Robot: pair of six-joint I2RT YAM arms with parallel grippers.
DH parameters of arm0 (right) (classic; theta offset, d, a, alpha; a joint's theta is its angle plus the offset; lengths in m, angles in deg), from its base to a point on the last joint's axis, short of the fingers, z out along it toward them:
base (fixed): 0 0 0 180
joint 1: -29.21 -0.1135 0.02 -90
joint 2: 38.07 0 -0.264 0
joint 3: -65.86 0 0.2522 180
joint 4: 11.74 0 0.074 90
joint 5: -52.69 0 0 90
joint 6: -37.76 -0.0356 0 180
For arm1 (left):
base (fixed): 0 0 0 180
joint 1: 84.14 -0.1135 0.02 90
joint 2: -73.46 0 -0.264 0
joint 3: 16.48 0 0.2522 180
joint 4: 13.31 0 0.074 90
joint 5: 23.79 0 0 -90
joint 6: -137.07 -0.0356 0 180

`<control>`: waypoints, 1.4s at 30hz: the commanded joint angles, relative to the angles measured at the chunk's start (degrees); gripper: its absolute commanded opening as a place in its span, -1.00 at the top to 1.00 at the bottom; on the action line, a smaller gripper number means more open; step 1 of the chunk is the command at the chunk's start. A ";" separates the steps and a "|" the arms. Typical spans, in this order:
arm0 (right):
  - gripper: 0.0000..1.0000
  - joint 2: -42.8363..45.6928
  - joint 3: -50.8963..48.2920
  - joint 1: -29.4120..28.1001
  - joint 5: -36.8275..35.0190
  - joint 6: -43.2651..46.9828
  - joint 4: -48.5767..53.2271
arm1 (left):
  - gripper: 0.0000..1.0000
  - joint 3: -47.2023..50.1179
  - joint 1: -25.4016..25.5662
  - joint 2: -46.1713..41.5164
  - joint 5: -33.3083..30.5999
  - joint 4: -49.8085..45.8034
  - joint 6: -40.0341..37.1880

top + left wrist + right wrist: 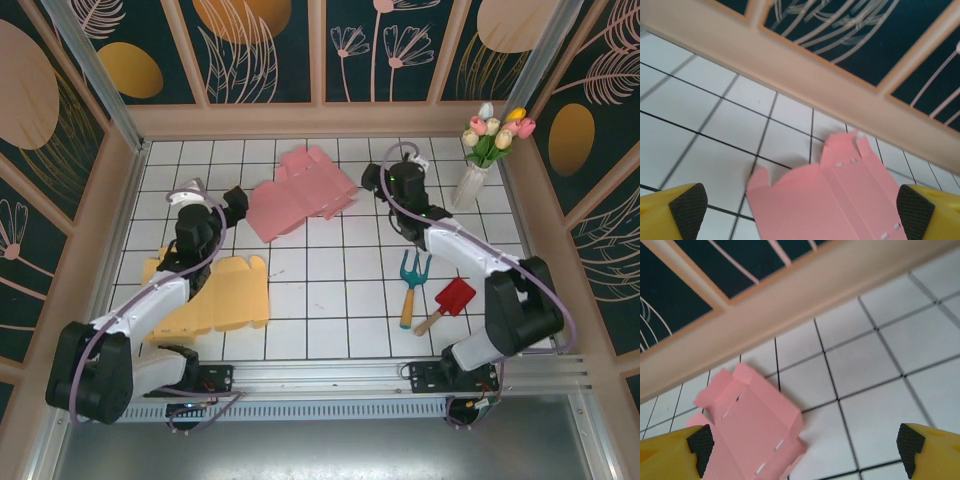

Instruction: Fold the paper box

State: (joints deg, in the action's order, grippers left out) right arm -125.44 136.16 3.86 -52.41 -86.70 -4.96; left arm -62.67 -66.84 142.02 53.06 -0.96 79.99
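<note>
Just 1 pink box (300, 193), 1 yel. (218, 295)

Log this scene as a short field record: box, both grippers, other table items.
pink paper box: flat, unfolded, between the grippers
left gripper: open, empty, beside the box's left end
right gripper: open, empty, beside its right end
yellow paper: flat, under the left arm
right side: rake, red shovel, vase of tulips

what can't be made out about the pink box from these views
Pink box, left wrist view: its near part is cut off by the bottom edge.
Right wrist view: a pad of the right pincer covers part of its left side.
Top view: its crease lines are too small to trace.
</note>
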 commanded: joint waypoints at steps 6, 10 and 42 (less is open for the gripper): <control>-0.69 -9.99 4.21 -2.46 3.21 -8.45 1.25 | -0.97 -3.05 4.13 5.65 -3.72 0.49 0.53; -0.53 -13.44 4.67 -3.79 1.92 -9.22 -0.72 | -0.98 -2.12 4.85 7.96 -5.49 4.26 0.38; 0.14 -28.86 12.02 -5.15 2.45 -15.23 -4.87 | -0.98 -3.15 6.07 19.03 -3.09 11.07 -0.19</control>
State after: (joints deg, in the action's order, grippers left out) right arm -153.12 147.22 -1.23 -48.41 -100.99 -8.50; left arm -64.57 -61.20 160.51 49.47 7.87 79.95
